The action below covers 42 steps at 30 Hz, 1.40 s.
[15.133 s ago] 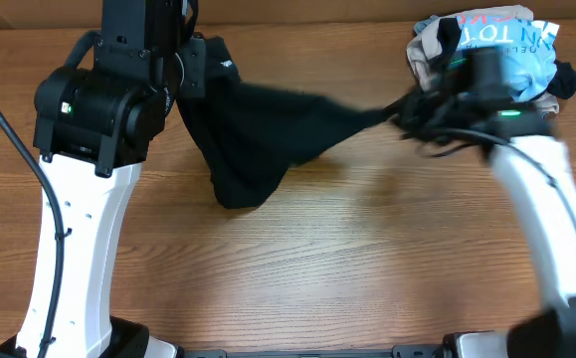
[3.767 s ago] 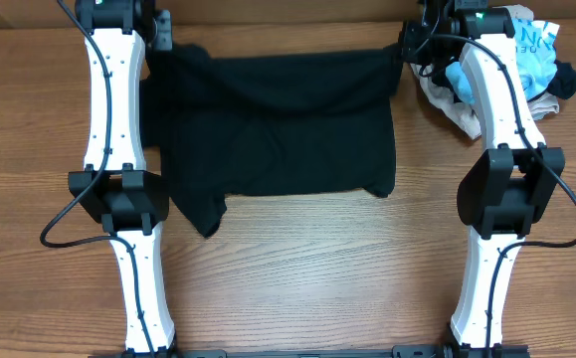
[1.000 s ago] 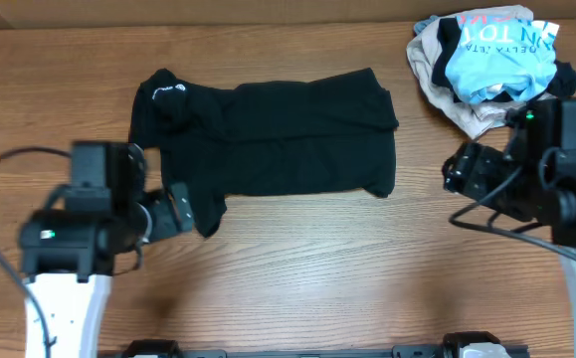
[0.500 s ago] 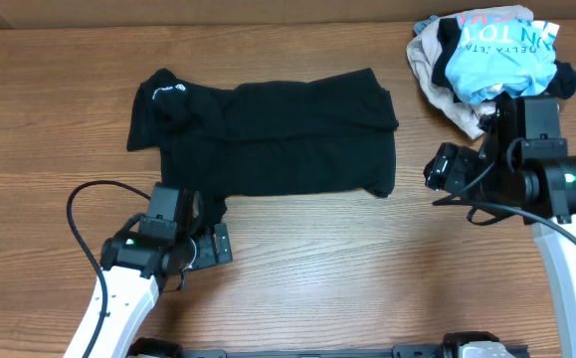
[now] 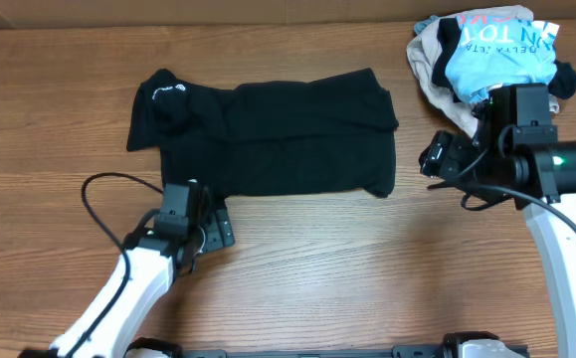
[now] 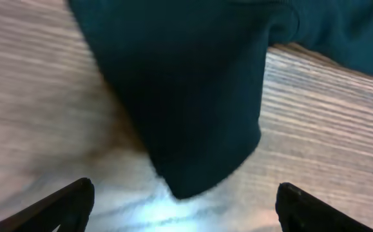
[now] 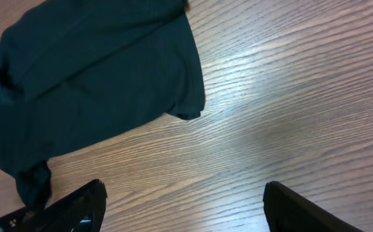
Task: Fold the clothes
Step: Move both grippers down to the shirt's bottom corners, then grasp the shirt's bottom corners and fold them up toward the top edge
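The clothes, one black garment (image 5: pixel 278 134), lie spread flat across the back half of the table, with a small white logo near the far left corner. A black sleeve end (image 6: pixel 199 96) hangs toward the front at the lower left. My left gripper (image 5: pixel 220 231) hovers low at that sleeve end, open, and in the left wrist view the left gripper (image 6: pixel 185 207) has the sleeve tip just ahead of its fingers. My right gripper (image 5: pixel 434 159) is open, to the right of the garment's right edge. In the right wrist view the right gripper (image 7: pixel 186 206) has only bare wood between its fingers.
A heap of a light blue shirt (image 5: pixel 496 50) and a beige garment (image 5: pixel 437 75) lies at the back right corner, just behind my right arm. The wooden table (image 5: pixel 367 278) extends toward the front. A black cable (image 5: pixel 98 194) loops beside my left arm.
My left arm has swung down and right, bringing its gripper to the sleeve end. The right gripper has drifted right and toward the front. The garment itself has not moved.
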Each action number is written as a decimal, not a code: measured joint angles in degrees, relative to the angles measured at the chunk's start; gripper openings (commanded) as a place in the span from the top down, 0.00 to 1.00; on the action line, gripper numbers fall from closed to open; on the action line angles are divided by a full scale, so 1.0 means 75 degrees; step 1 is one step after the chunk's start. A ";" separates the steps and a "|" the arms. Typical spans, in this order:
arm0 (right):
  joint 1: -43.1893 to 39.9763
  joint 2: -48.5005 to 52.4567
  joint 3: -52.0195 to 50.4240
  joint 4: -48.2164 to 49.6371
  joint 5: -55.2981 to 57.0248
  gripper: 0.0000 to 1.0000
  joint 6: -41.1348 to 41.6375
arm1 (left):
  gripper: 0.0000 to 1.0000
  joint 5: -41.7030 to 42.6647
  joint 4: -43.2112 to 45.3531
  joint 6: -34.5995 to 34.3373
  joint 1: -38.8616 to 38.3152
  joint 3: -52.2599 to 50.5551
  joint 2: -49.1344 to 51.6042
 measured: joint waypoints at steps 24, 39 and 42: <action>0.0000 0.0175 -0.0085 0.0271 0.0003 0.23 0.0064 | 0.96 -0.0895 0.0979 0.0641 -0.0012 0.0070 0.1201; 0.0256 0.1521 -0.1151 0.1597 -0.0221 0.41 0.0189 | 0.96 -0.1276 -0.4229 0.1786 -0.0012 0.3990 0.1274; 0.0481 0.1824 -0.1303 0.2107 -0.0236 0.44 0.0350 | 0.96 -0.1300 -0.4406 0.1909 -0.0012 0.4013 0.1274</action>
